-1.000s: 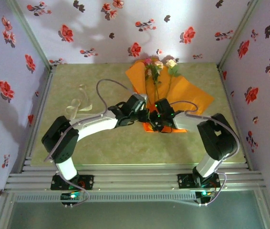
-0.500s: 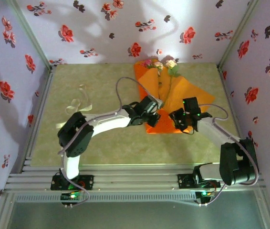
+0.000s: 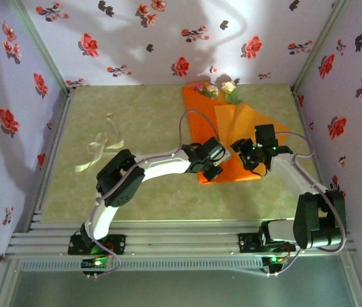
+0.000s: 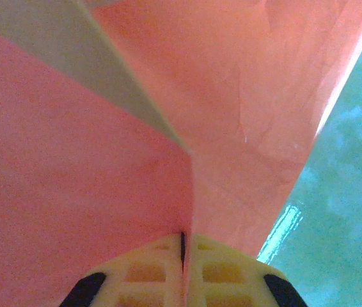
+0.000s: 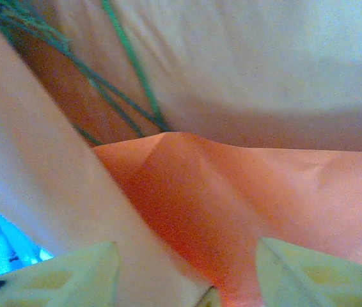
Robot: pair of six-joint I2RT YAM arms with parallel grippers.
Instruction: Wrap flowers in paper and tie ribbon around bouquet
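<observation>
Green bench (image 3: 149, 121), floral walls (image 3: 136, 38). Left jaws clamped on paper (image 3: 238, 125) near edge; right jaws spread over paper fold; flowers (image 3: 229, 87) at paper's far end.

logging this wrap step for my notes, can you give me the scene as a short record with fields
paper: orange sheet on the table, partly folded over the flowers
flowers: heads poke out at the paper's far edge
stems: green, lying inside the fold
ribbon: loose on the table, left of the paper, apart from it
left jaws: shut on a fold of the paper
right jaws: open, low over the paper, a ridge of it between them
tie step: not yet begun
</observation>
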